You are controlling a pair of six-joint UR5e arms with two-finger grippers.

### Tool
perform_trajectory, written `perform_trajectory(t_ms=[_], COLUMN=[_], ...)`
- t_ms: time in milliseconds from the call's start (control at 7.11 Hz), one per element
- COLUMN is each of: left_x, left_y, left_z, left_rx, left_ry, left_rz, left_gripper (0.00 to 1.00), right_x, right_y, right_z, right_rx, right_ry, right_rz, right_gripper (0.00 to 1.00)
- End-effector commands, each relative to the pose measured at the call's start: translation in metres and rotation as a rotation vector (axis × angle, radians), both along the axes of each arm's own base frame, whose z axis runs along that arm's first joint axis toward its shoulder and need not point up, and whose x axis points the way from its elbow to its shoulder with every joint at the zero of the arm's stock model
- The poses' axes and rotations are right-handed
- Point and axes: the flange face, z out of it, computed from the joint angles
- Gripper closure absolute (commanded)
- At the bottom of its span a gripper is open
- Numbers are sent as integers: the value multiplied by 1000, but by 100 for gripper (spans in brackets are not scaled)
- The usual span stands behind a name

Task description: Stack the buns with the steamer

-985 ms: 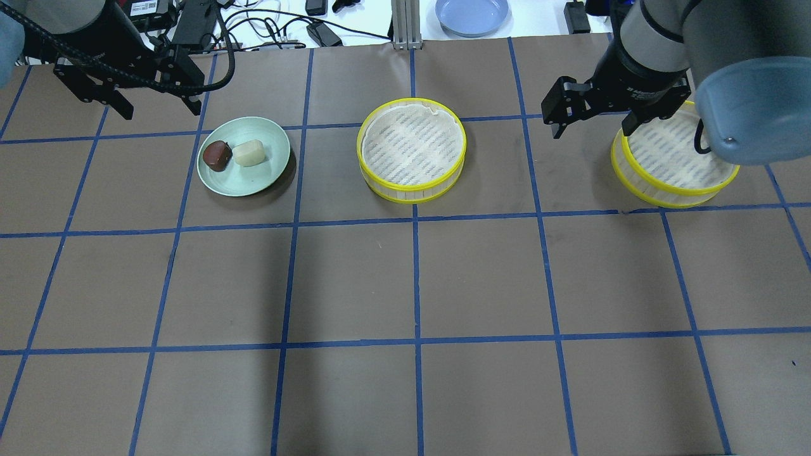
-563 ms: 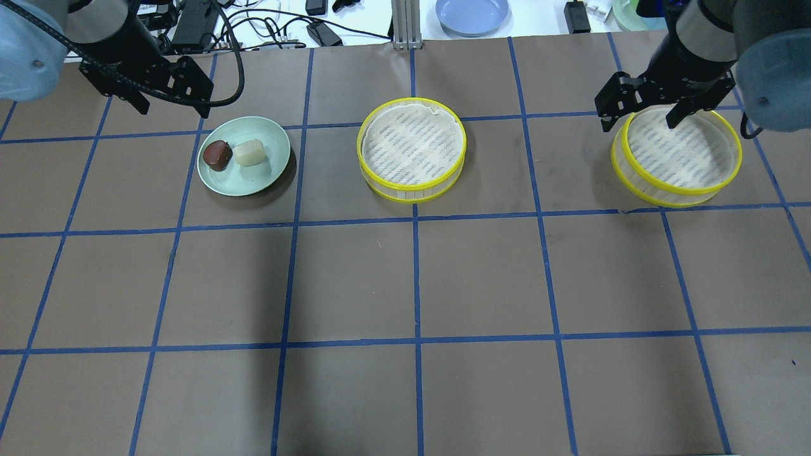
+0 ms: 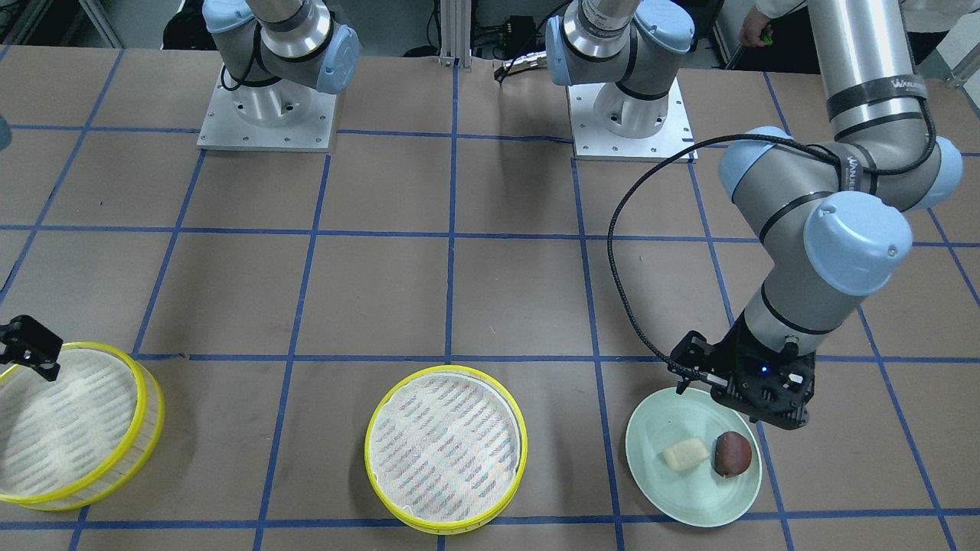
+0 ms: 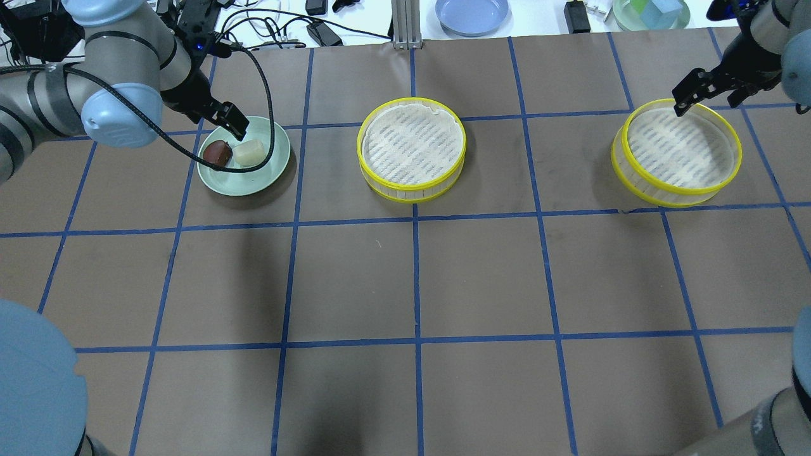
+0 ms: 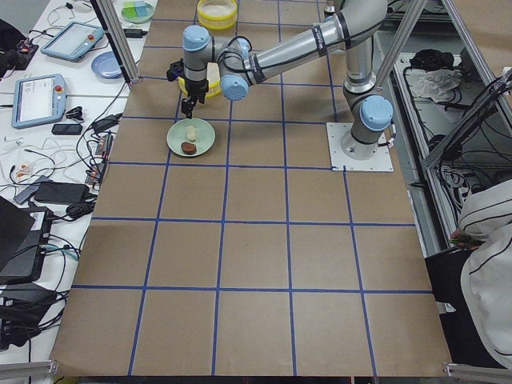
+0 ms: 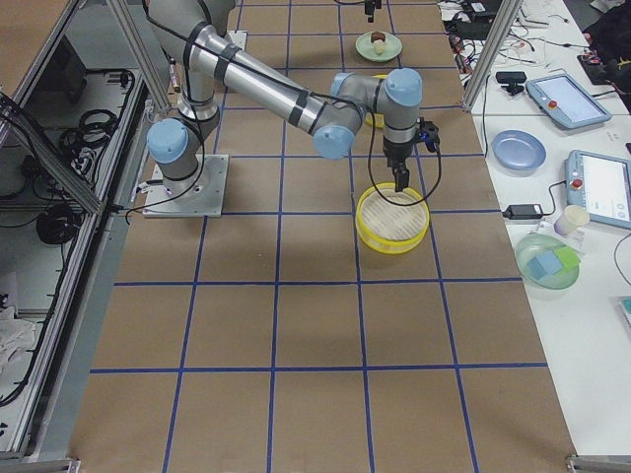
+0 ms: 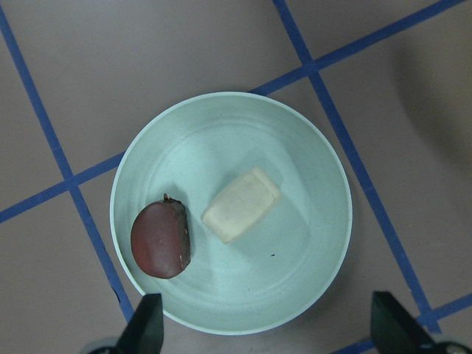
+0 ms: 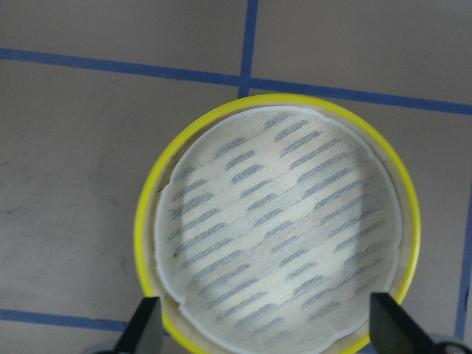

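Left end effector (image 7: 269, 332), spread wide, hangs above and beside cream bun (image 7: 242, 205) and brown bun (image 7: 161, 240).

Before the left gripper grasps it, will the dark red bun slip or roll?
Probably slippery: the dark red bun looks glossy. Its oval, rounded shape may let it roll on the green plate if nudged.

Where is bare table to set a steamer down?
Bare paper lies between the plate and the middle steamer, wider between that and the right steamer, and across the robot-side half of the table. Crowded: the plate, with the pale bun, brown bun and left gripper above; the right gripper hangs over the right steamer's rim.
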Motion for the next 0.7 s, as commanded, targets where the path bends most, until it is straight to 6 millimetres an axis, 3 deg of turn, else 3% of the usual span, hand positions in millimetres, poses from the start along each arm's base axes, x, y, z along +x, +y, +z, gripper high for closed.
perform_trajectory(t_ms=[0,141,422,563], left_x=[-1,0,5,5], left_y=[-12,-18,-30,-34], left_z=[-50,-76,-103,-108], left_rx=[31,56,47,32], left_ry=[24,25,8,9], left_rz=[-109,-118,-177,-180], left_gripper=[0,10,10,13], right_x=[-57,-80,-114,-118], right_y=[-23,-29,-21,-21], right_z=[-46,-68,-96,-106], right_rx=[-36,-37,3,13], right_ry=[30,33,23,17], right_rz=[-1,-13,21,26], right_gripper=[0,0,3,14])
